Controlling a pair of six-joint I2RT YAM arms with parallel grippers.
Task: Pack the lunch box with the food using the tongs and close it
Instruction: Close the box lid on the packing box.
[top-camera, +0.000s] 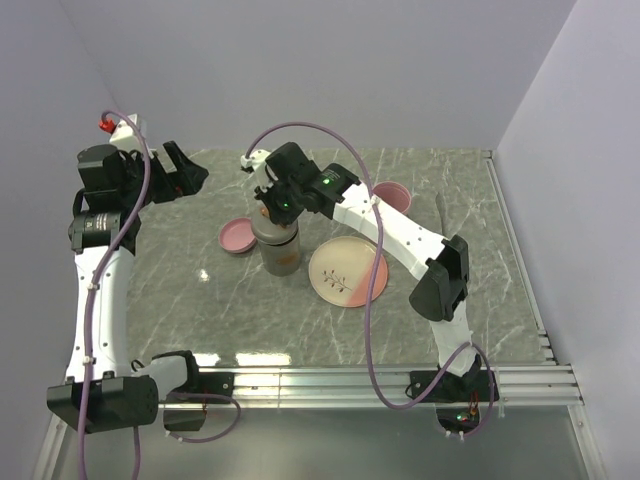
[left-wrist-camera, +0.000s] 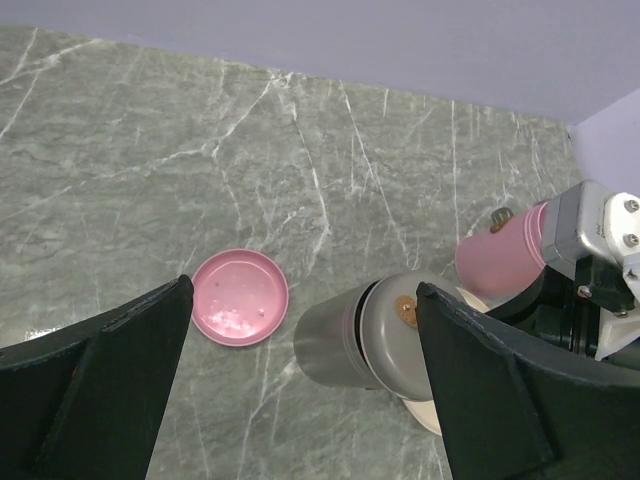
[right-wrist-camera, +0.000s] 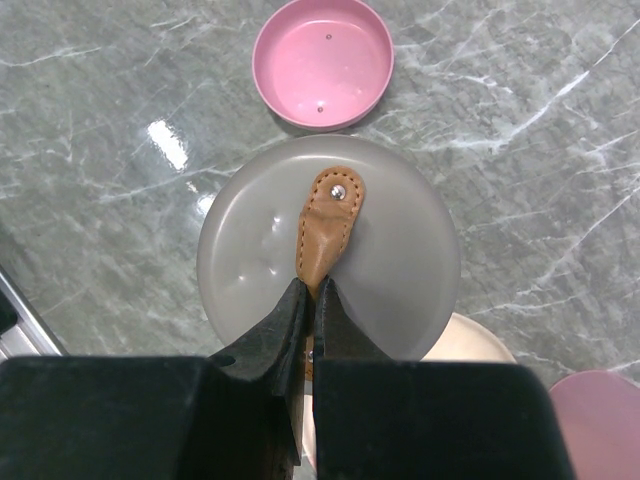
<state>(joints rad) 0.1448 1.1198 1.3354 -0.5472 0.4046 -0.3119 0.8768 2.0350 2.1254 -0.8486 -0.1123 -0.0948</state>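
Marble table (top-camera: 480, 300): one grey lunch box (top-camera: 279, 245), two pink dishes (top-camera: 237, 237) (top-camera: 395, 192); right hand (right-wrist-camera: 308, 290) pinches its tab (right-wrist-camera: 325, 225), left hand (left-wrist-camera: 305, 288) spread.

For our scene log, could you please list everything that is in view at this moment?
lunch box: one, grey cylinder with its lid on, table centre
brown tab: one, tan, on the lunch box lid
pink dish: one, shallow, left of the lunch box
pink container: one, behind the right arm
plate: one, cream and pink, right of the lunch box
table: one, grey marble
food: none in view
left gripper: black, open and empty, raised at the far left
right gripper: black, shut on the brown tab
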